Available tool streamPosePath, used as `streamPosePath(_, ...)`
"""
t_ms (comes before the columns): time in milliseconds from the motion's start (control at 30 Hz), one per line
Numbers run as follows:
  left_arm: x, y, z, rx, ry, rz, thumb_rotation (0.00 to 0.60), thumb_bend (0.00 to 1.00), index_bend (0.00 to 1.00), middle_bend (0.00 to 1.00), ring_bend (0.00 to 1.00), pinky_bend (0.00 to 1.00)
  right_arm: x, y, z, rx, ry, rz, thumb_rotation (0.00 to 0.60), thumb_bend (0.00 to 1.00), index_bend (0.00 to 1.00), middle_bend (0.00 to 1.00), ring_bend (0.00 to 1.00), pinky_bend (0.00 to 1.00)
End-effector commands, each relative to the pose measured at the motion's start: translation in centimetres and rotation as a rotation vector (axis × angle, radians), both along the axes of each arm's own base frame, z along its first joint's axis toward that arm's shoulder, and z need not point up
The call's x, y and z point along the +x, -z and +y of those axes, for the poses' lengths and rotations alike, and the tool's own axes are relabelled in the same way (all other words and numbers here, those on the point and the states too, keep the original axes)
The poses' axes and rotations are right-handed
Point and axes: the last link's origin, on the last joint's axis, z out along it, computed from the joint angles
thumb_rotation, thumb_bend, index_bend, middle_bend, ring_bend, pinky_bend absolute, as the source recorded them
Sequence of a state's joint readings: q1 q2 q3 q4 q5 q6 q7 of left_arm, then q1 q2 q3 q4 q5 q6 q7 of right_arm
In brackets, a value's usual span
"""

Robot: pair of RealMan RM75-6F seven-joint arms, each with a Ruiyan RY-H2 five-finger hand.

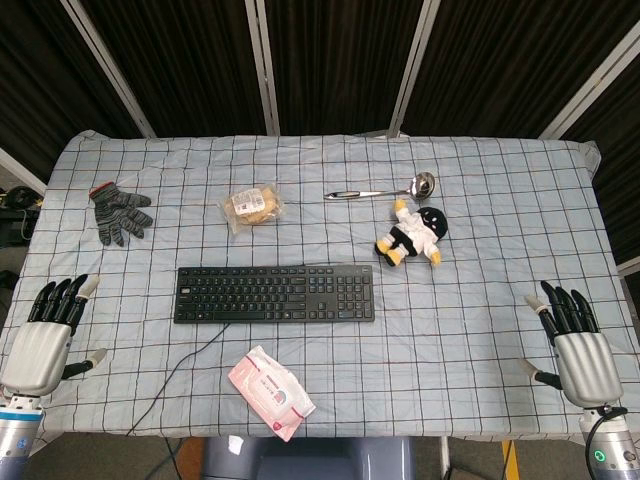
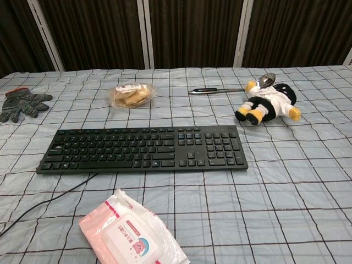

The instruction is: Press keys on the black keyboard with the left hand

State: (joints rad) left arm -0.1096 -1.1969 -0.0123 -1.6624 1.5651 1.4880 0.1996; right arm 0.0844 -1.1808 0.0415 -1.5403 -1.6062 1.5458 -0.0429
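The black keyboard (image 1: 275, 293) lies flat across the middle of the checked tablecloth, its cable trailing off the near left; the chest view shows the keyboard (image 2: 144, 148) with nothing on its keys. My left hand (image 1: 45, 338) is held above the near left corner of the table, fingers straight and apart, holding nothing, well left of the keyboard. My right hand (image 1: 577, 343) is held above the near right corner, fingers likewise extended and empty. Neither hand appears in the chest view.
A grey work glove (image 1: 119, 211) lies at the far left. A bagged pastry (image 1: 252, 208), a metal ladle (image 1: 384, 190) and a black-and-white plush doll (image 1: 413, 235) sit beyond the keyboard. A pink wet-wipes pack (image 1: 270, 392) lies near the front edge.
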Motion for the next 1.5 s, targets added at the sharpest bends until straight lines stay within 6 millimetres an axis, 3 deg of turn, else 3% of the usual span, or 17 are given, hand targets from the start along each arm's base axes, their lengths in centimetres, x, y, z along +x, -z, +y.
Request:
streamPosePath(33, 0.1, 0.1, -0.1, -0.003, 0.002, 0.002, 0.600, 0.10, 0.00, 0.00, 0.00, 0.00, 0.0, 0.0, 0.0, -0.001, 0.000, -0.001, 0.600, 0.05, 0.13, 0.00, 0.00, 0.00)
streamPosePath(867, 0.4, 0.4, 0.1, -0.042, 0.002, 0.010, 0.600, 0.11, 0.00, 0.00, 0.00, 0.00, -0.2, -0.1, 0.2, 0.005, 0.022, -0.004, 0.600, 0.05, 0.13, 0.00, 0.00, 0.00)
streamPosePath(933, 0.6, 0.4, 0.2, -0.046, 0.000, 0.017, 0.600, 0.17, 0.00, 0.00, 0.00, 0.00, -0.2, -0.2, 0.3, 0.003, 0.024, -0.003, 0.600, 0.05, 0.13, 0.00, 0.00, 0.00)
streamPosePath(1033, 1.2, 0.5, 0.7, -0.045, 0.000, 0.027, 0.600, 0.37, 0.00, 0.01, 0.01, 0.07, -0.2, -0.2, 0.3, 0.001, 0.023, -0.009, 0.600, 0.05, 0.13, 0.00, 0.00, 0.00)
streamPosePath(1100, 1.7, 0.6, 1.0, -0.049, 0.003, 0.032, 0.600, 0.48, 0.00, 0.11, 0.09, 0.18, -0.2, -0.2, 0.4, 0.003, 0.021, -0.008, 0.600, 0.05, 0.13, 0.00, 0.00, 0.00)
streamPosePath(1167, 2.5, 1.0, 1.6, -0.061, 0.013, 0.043, 0.600, 0.59, 0.00, 0.35, 0.27, 0.30, -0.1, -0.2, 0.4, 0.006, 0.019, -0.008, 0.600, 0.05, 0.13, 0.00, 0.00, 0.00)
streamPosePath(1267, 3.8, 1.7, 2.4, -0.099, 0.018, 0.045, 0.600, 0.70, 0.00, 0.58, 0.47, 0.40, -0.1, -0.1, 0.4, 0.007, 0.016, -0.008, 0.600, 0.05, 0.13, 0.00, 0.00, 0.00)
streamPosePath(1367, 5.4, 2.7, 3.3, -0.153, 0.010, 0.031, 0.600, 0.76, 0.00, 0.73, 0.60, 0.46, -0.1, -0.1, 0.4, 0.008, 0.014, -0.011, 0.600, 0.05, 0.13, 0.00, 0.00, 0.00)
streamPosePath(1500, 7.2, 4.1, 4.5, -0.224, 0.006, 0.043, 0.600, 0.82, 0.00, 0.83, 0.72, 0.54, -0.1, -0.1, 0.4, 0.010, 0.015, -0.015, 0.600, 0.05, 0.13, 0.00, 0.00, 0.00)
